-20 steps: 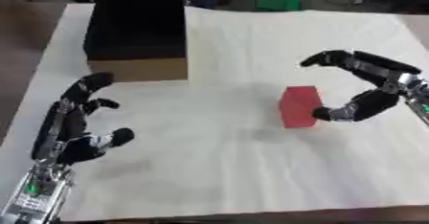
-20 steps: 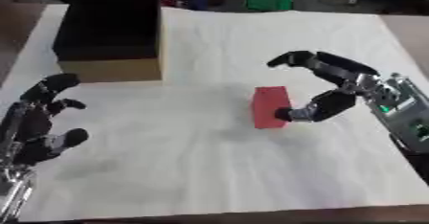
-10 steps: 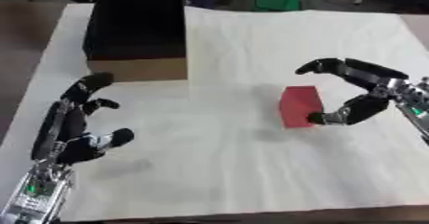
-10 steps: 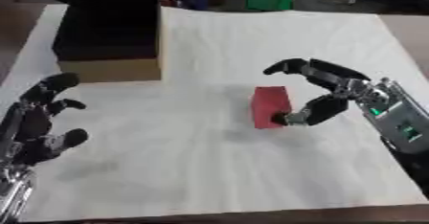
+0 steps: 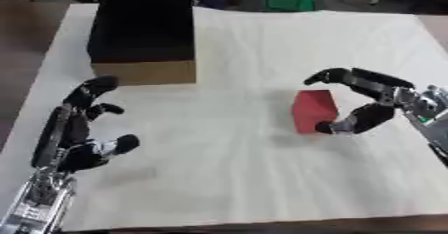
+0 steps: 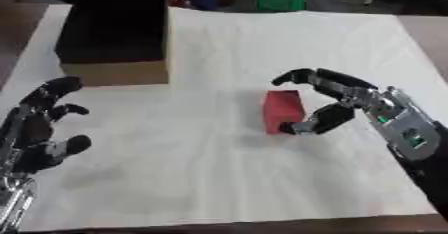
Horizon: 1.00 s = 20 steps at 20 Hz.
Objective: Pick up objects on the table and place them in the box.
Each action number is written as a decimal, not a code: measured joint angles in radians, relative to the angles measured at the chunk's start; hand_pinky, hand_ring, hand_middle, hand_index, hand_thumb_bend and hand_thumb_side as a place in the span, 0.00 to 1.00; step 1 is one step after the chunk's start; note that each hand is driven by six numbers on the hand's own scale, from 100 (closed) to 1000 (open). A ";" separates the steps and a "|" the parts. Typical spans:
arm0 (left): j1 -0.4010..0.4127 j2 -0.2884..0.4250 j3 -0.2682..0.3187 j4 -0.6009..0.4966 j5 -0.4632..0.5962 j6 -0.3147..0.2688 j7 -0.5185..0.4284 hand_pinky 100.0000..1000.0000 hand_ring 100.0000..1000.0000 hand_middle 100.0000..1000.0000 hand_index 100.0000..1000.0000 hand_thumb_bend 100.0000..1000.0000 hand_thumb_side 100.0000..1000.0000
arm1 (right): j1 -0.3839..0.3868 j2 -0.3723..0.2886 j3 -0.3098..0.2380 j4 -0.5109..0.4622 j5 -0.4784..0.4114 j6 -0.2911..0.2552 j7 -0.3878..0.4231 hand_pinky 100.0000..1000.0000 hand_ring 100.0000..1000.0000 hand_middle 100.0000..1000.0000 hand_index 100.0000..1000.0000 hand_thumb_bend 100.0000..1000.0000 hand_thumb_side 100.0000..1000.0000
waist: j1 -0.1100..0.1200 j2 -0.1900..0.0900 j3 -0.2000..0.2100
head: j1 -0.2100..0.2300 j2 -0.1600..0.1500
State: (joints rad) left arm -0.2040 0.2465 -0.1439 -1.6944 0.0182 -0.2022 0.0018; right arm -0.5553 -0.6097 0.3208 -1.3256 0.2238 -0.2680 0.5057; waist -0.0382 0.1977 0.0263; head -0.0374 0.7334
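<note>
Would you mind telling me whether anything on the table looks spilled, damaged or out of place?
Nothing stands out. The red block sits upright on the white table, with the right hand curved around it but not closed. The box stands intact at the far left, and the left hand rests open near the lower left.

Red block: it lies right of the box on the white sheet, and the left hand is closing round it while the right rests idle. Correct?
Not quite: the hands are swapped. In the left eye view the right hand curls round the red block, while the left hand rests idle near the lower left. The block does lie right of the box.
</note>
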 measured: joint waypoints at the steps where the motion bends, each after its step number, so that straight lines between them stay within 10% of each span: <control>1: 0.000 0.000 0.000 0.000 0.000 0.000 0.000 0.57 0.86 0.75 0.71 1.00 0.32 | -0.001 0.003 0.000 0.008 0.005 -0.002 -0.001 1.00 0.99 0.85 0.91 0.44 0.32 | 0.000 0.000 0.000 | 0.000 0.000; 13: 0.000 0.000 0.000 0.000 0.000 0.000 0.000 0.57 0.86 0.75 0.71 1.00 0.31 | -0.008 0.015 -0.002 0.048 0.051 -0.023 -0.020 1.00 0.87 0.72 0.84 0.46 0.31 | -0.001 0.000 0.004 | 0.000 0.000; 20: 0.000 0.000 0.000 0.000 0.000 0.000 -0.001 0.57 0.86 0.75 0.71 1.00 0.31 | -0.009 0.015 -0.011 0.050 0.078 -0.027 -0.077 0.95 0.73 0.49 0.62 0.40 0.22 | -0.001 -0.001 0.004 | 0.000 0.000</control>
State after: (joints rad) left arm -0.2040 0.2465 -0.1440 -1.6944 0.0186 -0.2024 0.0013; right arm -0.5643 -0.5950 0.3101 -1.2752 0.3014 -0.2955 0.4286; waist -0.0395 0.1969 0.0301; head -0.0374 0.7334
